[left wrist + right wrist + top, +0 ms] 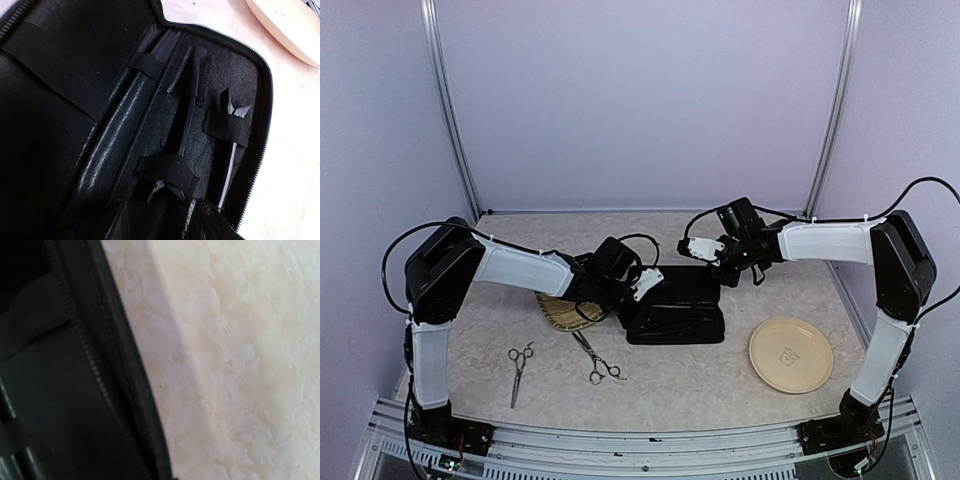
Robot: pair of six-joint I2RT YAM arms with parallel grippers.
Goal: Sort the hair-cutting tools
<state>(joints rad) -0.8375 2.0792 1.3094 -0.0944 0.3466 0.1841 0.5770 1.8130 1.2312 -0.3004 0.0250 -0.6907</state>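
You are looking into a robot test cell in a lab. Plain lilac panels (pixel 640 100) wall in the marbled bench (pixel 700 390) on three sides, joined by bare aluminium posts (pixel 450 110). The left arm (pixel 515 268) and right arm (pixel 825 242) stand bolted to a metal rail (pixel 650 445) along the near edge, and black cables (pixel 385 265) loop loose from their joints.

Marbled table (pixel 720 385); on it left scissors (pixel 519 368), middle scissors (pixel 597 362), woven tray (pixel 558 314), black case (pixel 685 312), cream plate (pixel 790 354).
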